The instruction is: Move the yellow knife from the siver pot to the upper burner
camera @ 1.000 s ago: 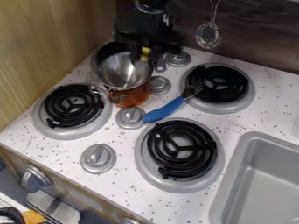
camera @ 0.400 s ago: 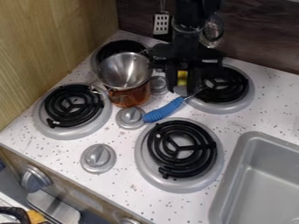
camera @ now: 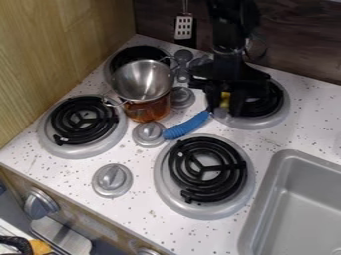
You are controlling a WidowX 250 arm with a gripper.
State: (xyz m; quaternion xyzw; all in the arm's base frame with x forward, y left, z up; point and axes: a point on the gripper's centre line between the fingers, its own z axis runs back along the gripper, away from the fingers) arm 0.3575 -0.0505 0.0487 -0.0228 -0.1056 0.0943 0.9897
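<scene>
Silver pot [camera: 142,79], coppery outside, near the hand [camera: 224,106] closed on yellow knife [camera: 225,96].

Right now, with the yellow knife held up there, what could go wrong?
The yellow knife could land on the blue-handled tool, which points at the upper burner, and settle crooked or roll. If the jaws let go early, it might miss the coil, since it hangs near the burner's edge.

Tight between black-coiled, silver-rimmed lower-right burner [camera: 206,169] and rectangular grey sink [camera: 265,201]. Tight between round silver metal pot [camera: 141,79] and black-coiled upper-right burner [camera: 263,120]; obstructed low down there by ribbed blue handle [camera: 188,125].
</scene>
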